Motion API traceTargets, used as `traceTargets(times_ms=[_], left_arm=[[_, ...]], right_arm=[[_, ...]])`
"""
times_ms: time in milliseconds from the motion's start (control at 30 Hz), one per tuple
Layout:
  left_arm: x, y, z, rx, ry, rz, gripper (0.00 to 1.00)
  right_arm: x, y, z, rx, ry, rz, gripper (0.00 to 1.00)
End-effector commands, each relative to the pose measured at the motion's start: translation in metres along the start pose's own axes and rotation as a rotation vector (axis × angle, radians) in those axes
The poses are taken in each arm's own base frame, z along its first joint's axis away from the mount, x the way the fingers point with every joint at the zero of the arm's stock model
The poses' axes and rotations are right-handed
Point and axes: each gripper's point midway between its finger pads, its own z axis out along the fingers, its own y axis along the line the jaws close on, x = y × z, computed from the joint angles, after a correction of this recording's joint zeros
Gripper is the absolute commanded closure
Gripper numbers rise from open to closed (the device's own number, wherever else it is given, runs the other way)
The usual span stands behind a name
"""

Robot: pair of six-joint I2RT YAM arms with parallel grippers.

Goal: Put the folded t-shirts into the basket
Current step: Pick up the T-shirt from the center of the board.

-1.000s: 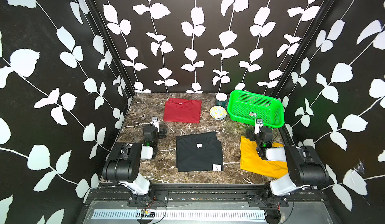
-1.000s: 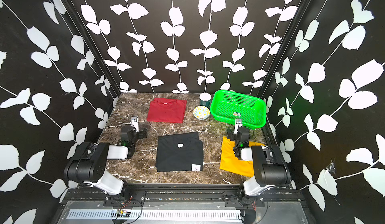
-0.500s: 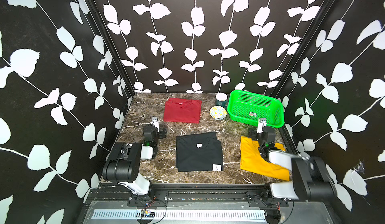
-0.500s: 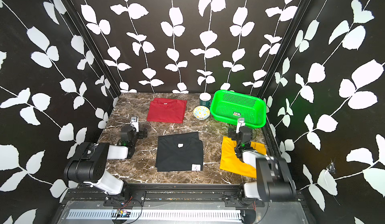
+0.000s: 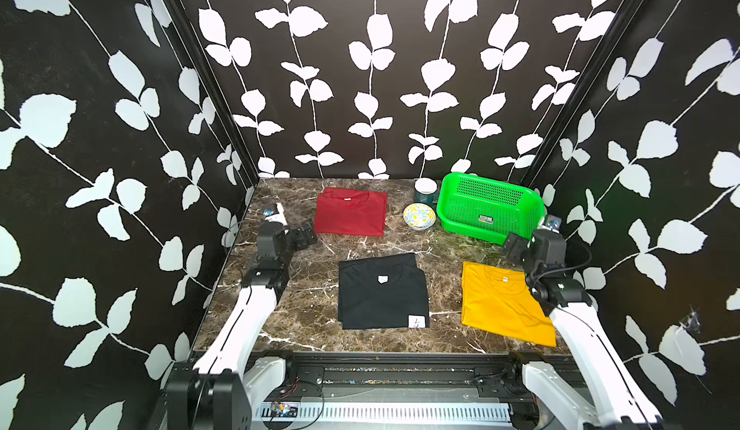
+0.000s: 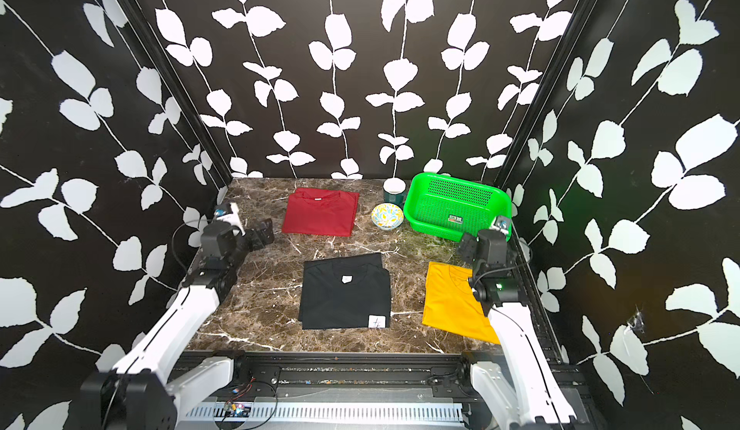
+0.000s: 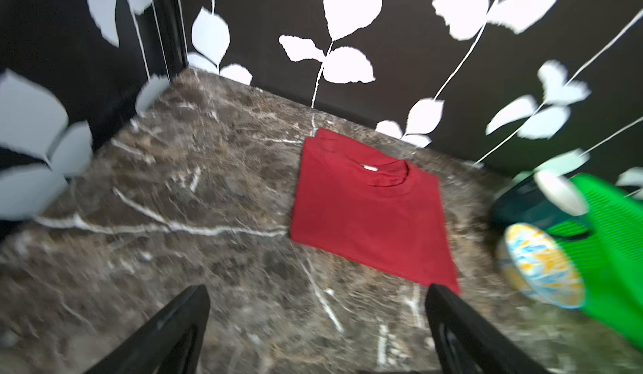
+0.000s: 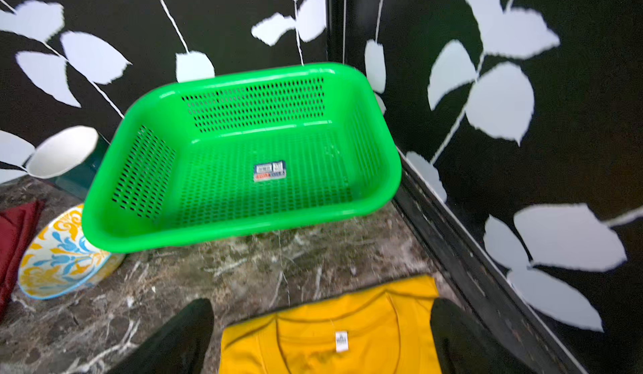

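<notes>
On the marble table (image 5: 304, 312) the red t-shirt (image 5: 350, 216) lies folded at the back, the black t-shirt (image 5: 380, 296) in the middle toward the front, and the yellow t-shirt (image 5: 496, 304) at the front right, all flat and apart from one another. The green basket (image 5: 490, 196) stands in the back right corner, beyond the yellow t-shirt, with a strip of bare marble between them. A patterned bowl (image 5: 419, 216) sits just beside the basket's left end, and a dark green mug (image 5: 425, 192) stands behind the bowl by the same end. Both lie between the red t-shirt and the basket. The right forearm (image 5: 576, 328) crosses above the yellow t-shirt's outer edge.

The left gripper (image 5: 306, 236) hangs above the table just beside the red t-shirt's near left corner, its jaws spread wide with only marble between them. The right gripper (image 5: 510, 246) hangs above the yellow t-shirt's collar edge, short of the basket, jaws likewise spread wide and gripping nothing.

The black t-shirt, with a white neck label (image 5: 383, 279) and a white tag (image 5: 416, 321) at its near right corner, shows only in both top views. The right wrist view looks into the basket and shows a small sticker (image 8: 269, 172) on its perforated floor. The left wrist view is blurred. It shows the red t-shirt's collar toward the back wall, with the bowl, the mug and one end of the basket at its edge.
</notes>
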Motion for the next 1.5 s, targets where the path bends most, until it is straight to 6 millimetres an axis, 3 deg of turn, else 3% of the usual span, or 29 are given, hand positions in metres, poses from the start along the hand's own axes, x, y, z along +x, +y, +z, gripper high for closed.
traceTargets(times_ms=[0,133,233,367,467,600,833,933,1067,1133,1300,1467], left_arm=[[0.054,-0.016,-0.001,0.135,0.179,-0.233,0.01],[0.088,-0.049,-0.002,0.204,0.323,-0.1,0.01],[0.117,-0.059,-0.001,0.183,0.423,0.034,0.01],[0.146,-0.044,0.009,0.099,0.528,0.129,0.02],[0.161,-0.038,0.02,0.083,0.579,0.153,0.02],[0.18,-0.049,0.039,0.162,0.648,0.195,0.02],[0.219,-0.052,0.057,0.204,0.809,0.176,0.18],[0.224,-0.055,0.055,0.234,0.819,0.162,0.31],[0.226,-0.073,0.047,0.345,0.839,0.114,0.71],[0.224,-0.083,0.04,0.399,0.833,0.091,0.82],[0.221,-0.096,0.02,0.449,0.792,0.128,0.95],[0.221,-0.12,-0.005,0.55,0.722,0.199,1.0]], right_arm=[[0.033,0.029,-0.005,-0.209,0.073,0.061,0.01],[0.052,0.12,-0.033,-0.728,0.234,-0.004,0.02],[0.093,0.162,-0.049,-0.843,0.405,-0.215,0.01],[0.146,0.195,-0.061,-0.873,0.572,-0.464,0.01],[0.162,0.204,-0.055,-0.813,0.627,-0.54,0.01],[0.167,0.214,-0.053,-0.801,0.645,-0.571,0.01],[0.163,0.211,-0.048,-0.758,0.63,-0.586,0.01],[0.164,0.208,-0.046,-0.744,0.628,-0.59,0.02],[0.157,0.207,-0.037,-0.681,0.607,-0.553,0.01],[0.148,0.204,-0.027,-0.591,0.59,-0.516,0.01],[0.128,0.194,-0.007,-0.354,0.582,-0.319,0.01],[0.135,0.214,-0.013,-0.352,0.697,-0.055,0.01]])
